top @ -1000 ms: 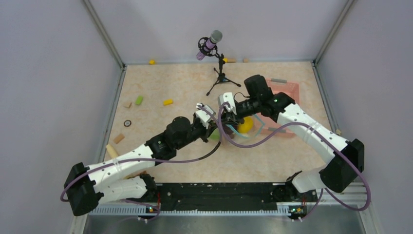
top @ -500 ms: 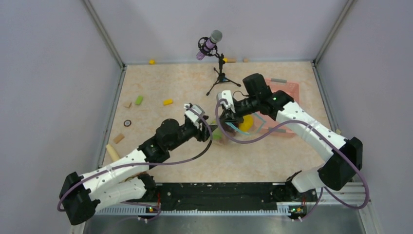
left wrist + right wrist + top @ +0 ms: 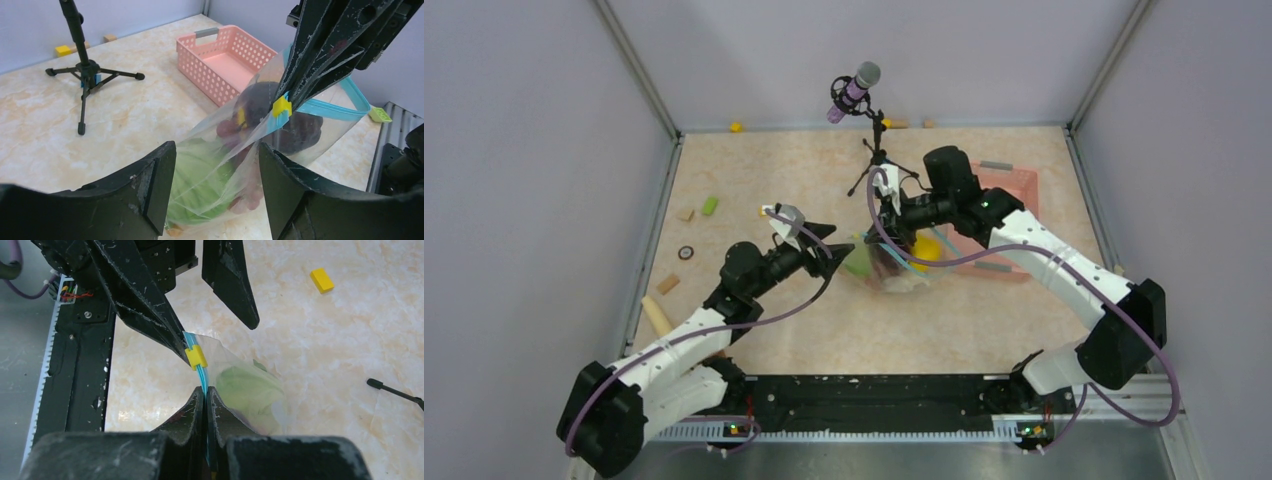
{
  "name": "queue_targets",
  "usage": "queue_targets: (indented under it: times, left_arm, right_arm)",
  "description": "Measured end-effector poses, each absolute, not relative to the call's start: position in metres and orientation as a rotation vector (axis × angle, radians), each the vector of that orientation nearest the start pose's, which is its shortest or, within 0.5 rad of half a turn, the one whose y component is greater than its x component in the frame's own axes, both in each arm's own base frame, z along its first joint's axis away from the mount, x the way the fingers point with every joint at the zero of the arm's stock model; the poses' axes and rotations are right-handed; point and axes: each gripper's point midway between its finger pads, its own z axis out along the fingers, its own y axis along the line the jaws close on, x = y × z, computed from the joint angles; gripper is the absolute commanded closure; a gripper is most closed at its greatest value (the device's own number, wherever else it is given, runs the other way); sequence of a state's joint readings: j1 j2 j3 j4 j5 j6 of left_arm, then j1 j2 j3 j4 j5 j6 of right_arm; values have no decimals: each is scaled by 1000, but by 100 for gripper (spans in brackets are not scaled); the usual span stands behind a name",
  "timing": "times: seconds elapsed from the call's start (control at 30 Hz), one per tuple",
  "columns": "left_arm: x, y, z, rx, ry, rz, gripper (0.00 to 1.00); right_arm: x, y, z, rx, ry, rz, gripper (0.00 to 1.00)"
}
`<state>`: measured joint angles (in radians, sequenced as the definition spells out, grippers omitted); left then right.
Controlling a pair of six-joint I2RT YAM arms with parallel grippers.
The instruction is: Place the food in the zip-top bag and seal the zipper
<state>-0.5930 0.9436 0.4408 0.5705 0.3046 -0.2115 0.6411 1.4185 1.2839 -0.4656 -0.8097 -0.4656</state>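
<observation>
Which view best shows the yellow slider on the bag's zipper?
The right wrist view: the yellow slider sits sharp and unobstructed on the blue zipper, just beyond the shut right gripper. The left wrist view shows it too, tucked against that gripper's fingers. From the top it is only a small speck.

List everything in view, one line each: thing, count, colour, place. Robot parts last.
zip-top bag: one, clear, table centre, mouth held up
zipper: one, light blue, bag's mouth
slider: one, yellow, on zipper
cabbage: one, pale green, inside bag
dark red food: count unclear, inside bag
yellow fruit: one, inside bag
basket: one, pink, beyond bag
microphone: one, on black tripod, far centre
small bits: several, yellow, green, tan, scattered left and far edge
left fingers: two, black, open, beside bag
right fingers: two, black, shut on zipper
</observation>
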Motion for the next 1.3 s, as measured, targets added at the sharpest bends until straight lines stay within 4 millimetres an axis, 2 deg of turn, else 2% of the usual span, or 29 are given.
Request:
queue_targets:
  times: [0.1, 0.27, 0.43, 0.67, 0.73, 0.83, 0.87, 0.9, 0.97, 1.07, 1.13, 1.2, 1.3]
  left_arm:
    - [254, -245, 238, 574, 1429, -927, 37]
    - [241, -255, 241, 683, 1366, -1006, 43]
    - [239, -261, 233, 734, 1369, -1048, 53]
    - [239, -263, 240, 762, 1333, -1078, 55]
    - [238, -265, 241, 769, 1329, -1092, 59]
    - [238, -268, 245, 787, 1316, -1109, 70]
    - [238, -269, 246, 791, 1313, -1113, 82]
    - [237, -270, 247, 798, 1309, -1118, 98]
    - [238, -271, 249, 807, 1306, -1125, 100]
    - [236, -272, 248, 829, 1300, -1136, 100]
    - [233, -273, 247, 845, 1297, -1147, 100]
    - [231, -274, 246, 861, 1298, -1156, 100]
    - [228, -274, 243, 874, 1307, -1163, 100]
  right_arm:
    - [237, 321, 254, -1465, 1515, 990, 100]
    - [234, 323, 253, -1461, 1524, 1026, 100]
    - [235, 325, 249, -1453, 1548, 1048, 100]
    - [235, 326, 249, -1442, 1556, 1056, 100]
    - [235, 326, 250, -1441, 1557, 1057, 100]
    - [235, 326, 250, -1442, 1557, 1057, 100]
    - [234, 326, 250, -1442, 1557, 1058, 100]
    - [234, 326, 250, -1442, 1557, 1059, 100]
    - [234, 326, 250, -1439, 1560, 1062, 100]
    - [234, 326, 250, -1438, 1562, 1063, 74]
    - [235, 326, 250, -1440, 1553, 1057, 62]
    - [237, 326, 251, -1444, 1540, 1040, 55]
    - [240, 327, 253, -1449, 1518, 1022, 50]
